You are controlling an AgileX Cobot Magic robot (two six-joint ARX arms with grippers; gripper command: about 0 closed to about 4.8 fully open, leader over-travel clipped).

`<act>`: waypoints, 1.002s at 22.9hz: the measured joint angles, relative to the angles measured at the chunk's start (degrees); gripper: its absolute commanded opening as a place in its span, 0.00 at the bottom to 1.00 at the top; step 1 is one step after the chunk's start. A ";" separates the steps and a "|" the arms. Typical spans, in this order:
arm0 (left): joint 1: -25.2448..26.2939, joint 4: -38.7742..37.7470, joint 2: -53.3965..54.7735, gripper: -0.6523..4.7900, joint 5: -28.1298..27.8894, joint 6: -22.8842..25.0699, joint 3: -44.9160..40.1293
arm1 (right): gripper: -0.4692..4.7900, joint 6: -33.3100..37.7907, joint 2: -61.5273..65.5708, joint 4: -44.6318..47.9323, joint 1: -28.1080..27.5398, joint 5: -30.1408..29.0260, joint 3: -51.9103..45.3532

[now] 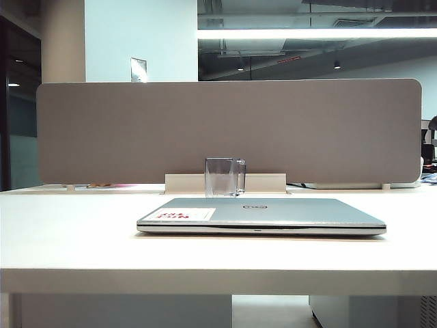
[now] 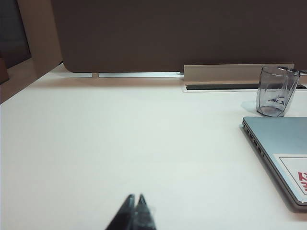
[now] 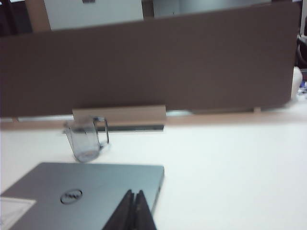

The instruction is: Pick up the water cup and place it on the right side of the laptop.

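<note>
Water cup (image 1: pixel 224 177) stands upright on white bench (image 1: pixel 68 232), just behind closed laptop (image 1: pixel 263 216), w/ handle toward the right in ext. view. Near to far: left claw (image 2: pixel 135 199), tips pinched together, holding nothing, over bare bench left of laptop; right claw (image 3: pixel 134 194), also pinched together & empty, in front of laptop, toward its right side; grey divider panel (image 1: pixel 229 130) at back.
</note>
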 measured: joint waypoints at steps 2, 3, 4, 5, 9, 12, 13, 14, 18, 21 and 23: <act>0.00 0.00 0.00 0.11 0.00 0.00 0.00 | 0.07 0.00 0.59 -0.33 0.00 -0.52 1.55; 0.00 -0.02 0.00 0.11 0.00 0.00 0.00 | 0.07 0.00 1.31 -0.61 0.00 -0.98 2.19; 0.00 -0.02 0.00 0.11 0.00 0.00 0.00 | 0.07 0.00 3.23 -0.90 0.00 -2.05 3.37; 0.00 -0.02 0.00 0.11 0.00 0.00 0.00 | 0.07 0.00 4.17 -1.01 0.00 -2.62 3.93; 0.00 -0.37 0.00 0.11 1.03 0.00 0.00 | 0.07 0.00 12.33 -0.81 0.00 -4.31 8.15; 0.00 -1.05 0.00 0.11 1.03 0.00 0.00 | 0.07 0.00 19.02 1.44 0.00 -4.33 9.70; 0.00 -1.09 0.00 0.11 1.03 -0.02 0.00 | 0.07 0.02 21.66 3.32 0.00 -4.90 10.01; 0.00 -1.07 0.00 0.11 1.03 0.00 0.00 | 0.07 0.02 23.43 5.25 0.00 -5.88 10.01; 0.00 -1.09 0.00 0.11 1.03 -0.02 0.00 | 0.07 0.02 34.34 14.27 1.09 -8.90 11.15; 0.00 -1.11 0.00 0.11 1.05 0.00 0.00 | 0.07 0.00 44.57 17.46 3.23 -8.96 14.38; 0.00 -1.18 0.00 0.11 1.05 0.00 0.00 | 0.07 0.00 50.90 19.45 4.17 -8.90 16.50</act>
